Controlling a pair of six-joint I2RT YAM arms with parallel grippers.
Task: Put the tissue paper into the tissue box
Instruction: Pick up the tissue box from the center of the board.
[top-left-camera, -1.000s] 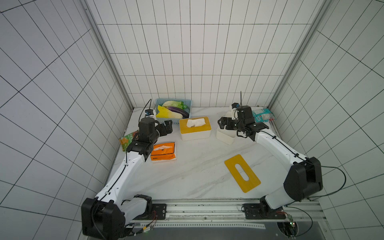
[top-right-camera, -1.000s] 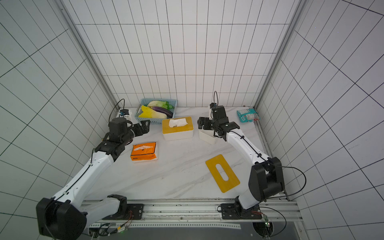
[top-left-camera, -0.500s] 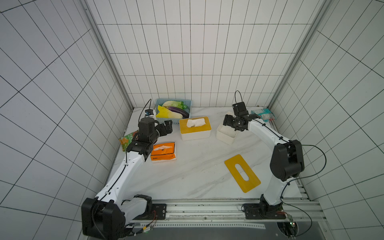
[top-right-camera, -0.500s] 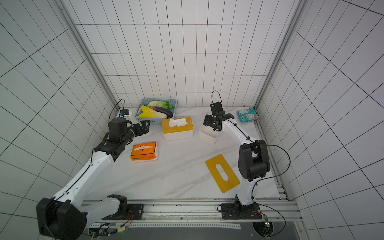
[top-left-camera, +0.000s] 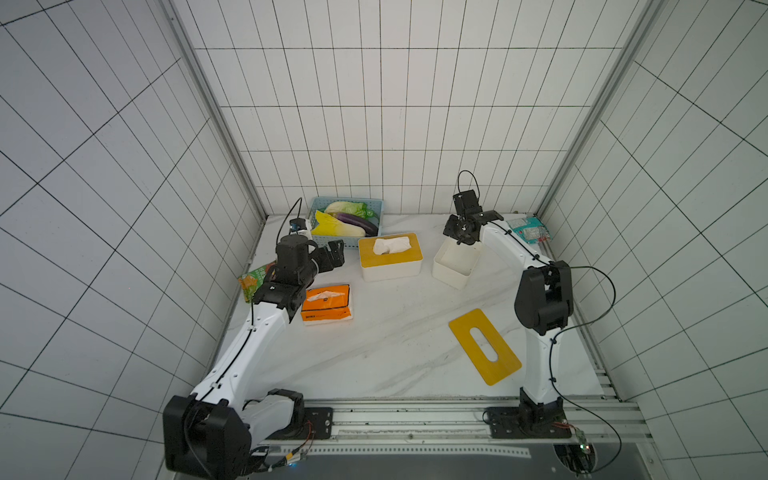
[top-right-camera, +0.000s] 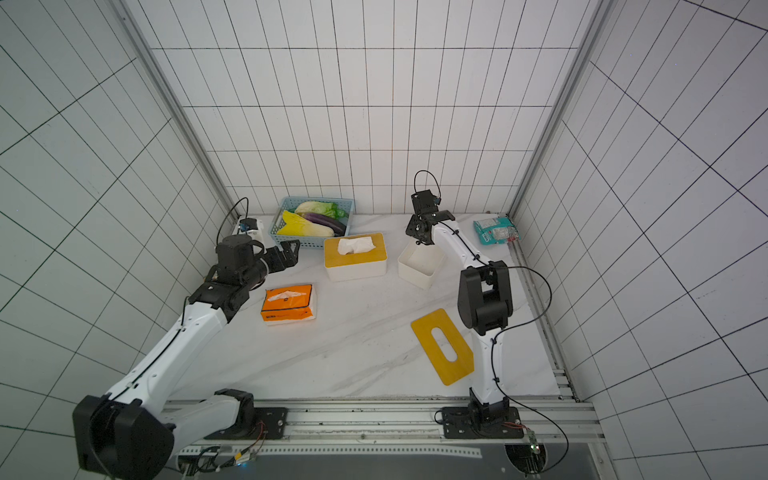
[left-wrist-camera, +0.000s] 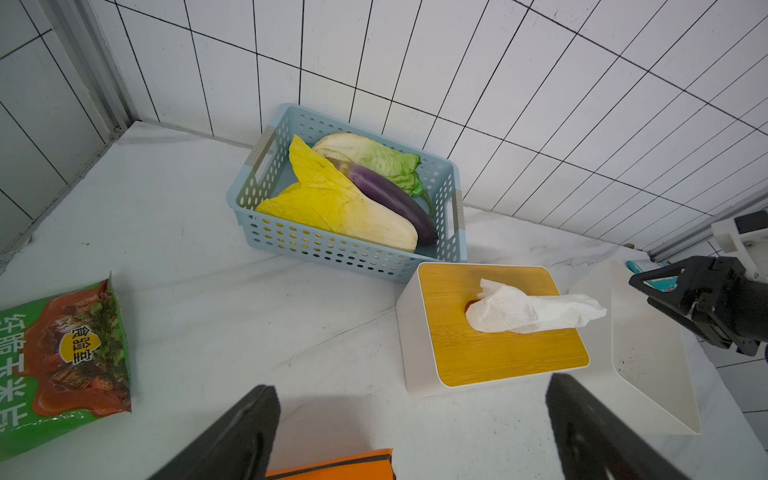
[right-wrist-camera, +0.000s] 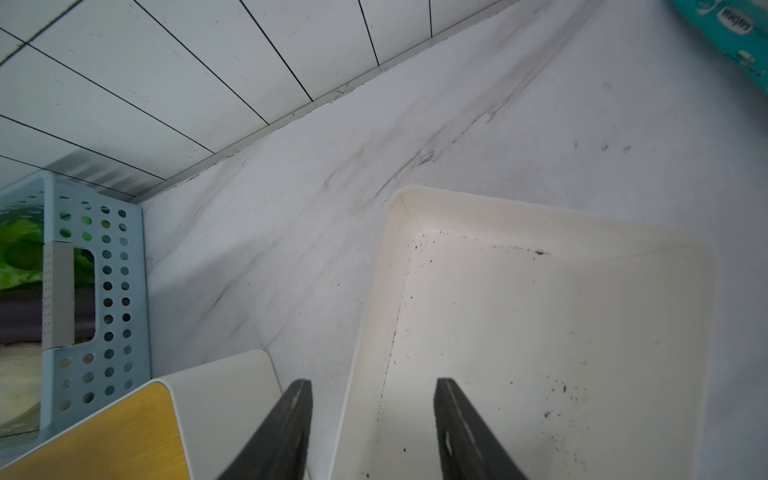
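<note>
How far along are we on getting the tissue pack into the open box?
Done: the lid is off, lying on the table; the open box is empty. In hand: the right end effector straddles its wall, jaws not yet clamped; the left end effector is open, holding nothing. Left: the tissue pack lies on the table, ungrasped, and must go in.

You have the tissue paper (top-left-camera: 327, 302), an orange pack with white showing at its top slot, lying flat at the left of the table. The tissue box (top-left-camera: 449, 277), white, open and empty, stands upright at far right of centre. Its yellow slotted lid (top-left-camera: 484, 345) lies flat nearer, well apart.
</note>
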